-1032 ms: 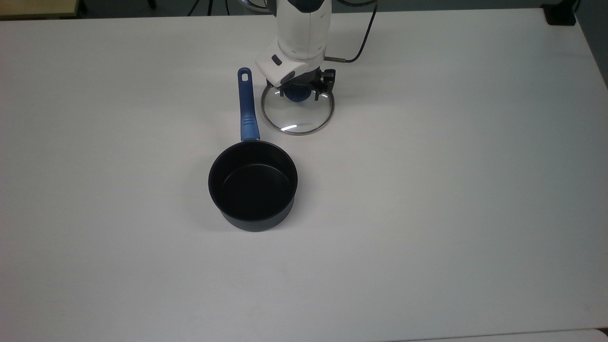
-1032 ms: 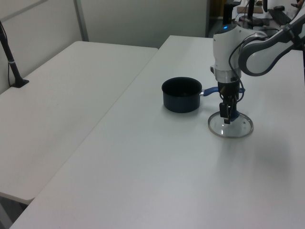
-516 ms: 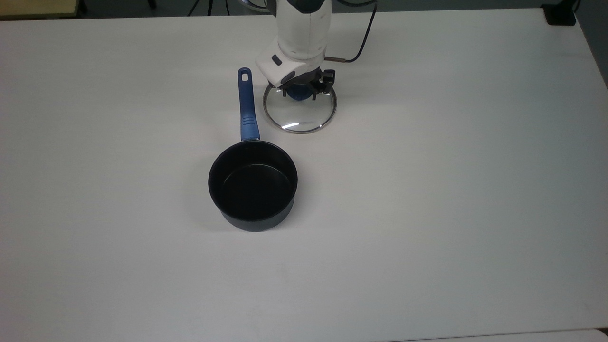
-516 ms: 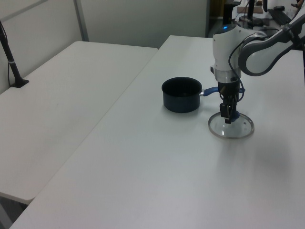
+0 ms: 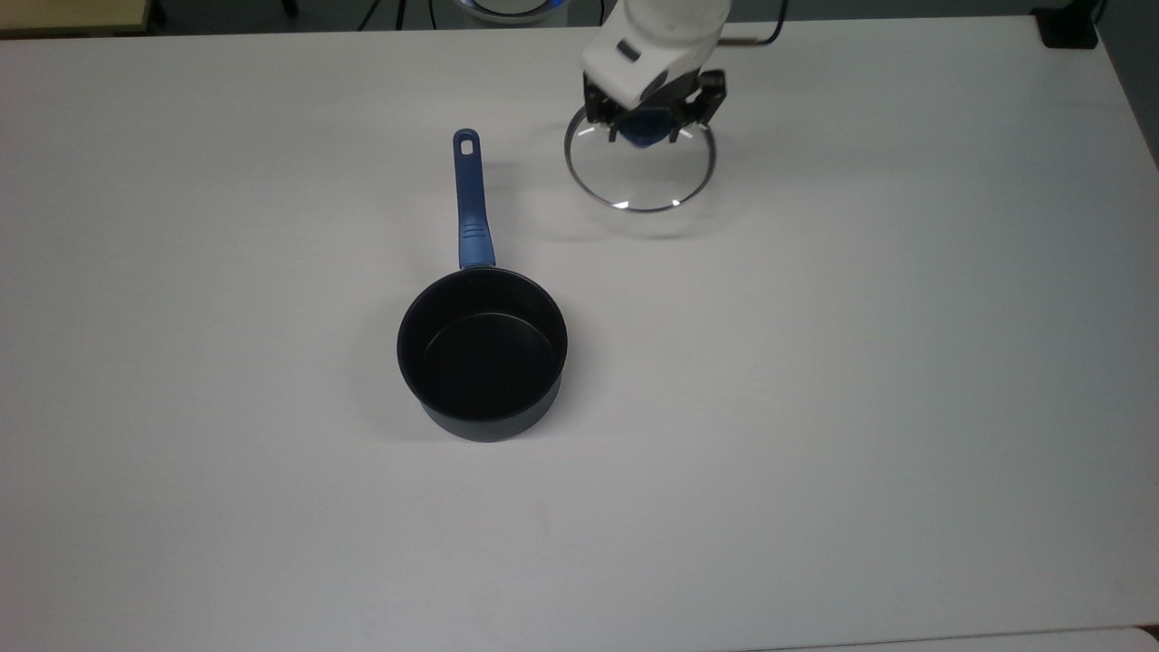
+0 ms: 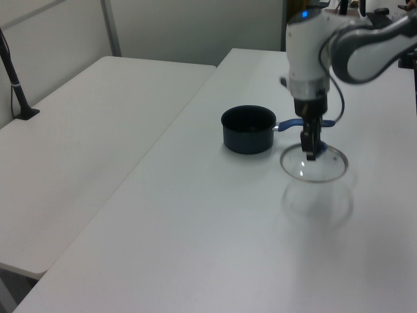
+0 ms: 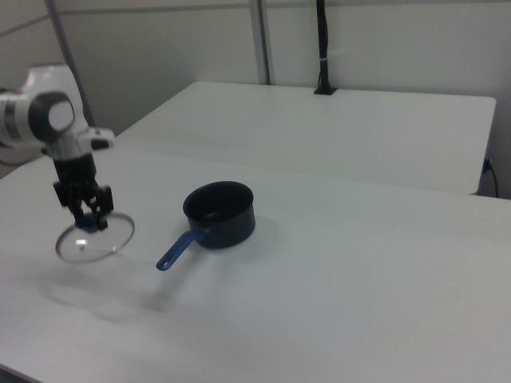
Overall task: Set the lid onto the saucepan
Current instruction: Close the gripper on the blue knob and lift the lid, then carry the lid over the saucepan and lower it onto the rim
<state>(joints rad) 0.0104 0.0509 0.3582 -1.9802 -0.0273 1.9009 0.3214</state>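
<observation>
holding lid (image 5: 640, 167) by its knob, jaws clenched | lid off the table (image 5: 815, 407) | saucepan (image 5: 483, 355) uncovered, apart

In the top view the hand (image 5: 646, 127) covers most of the lid's (image 5: 639, 186) blue knob (image 5: 645, 136) — the arm runs off the upper edge — and the left view hides only the middle of the saucepan's (image 6: 248, 129) handle (image 6: 288, 124) behind it.

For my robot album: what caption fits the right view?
The tool lifts the lid above the table, beside the open saucepan.
</observation>
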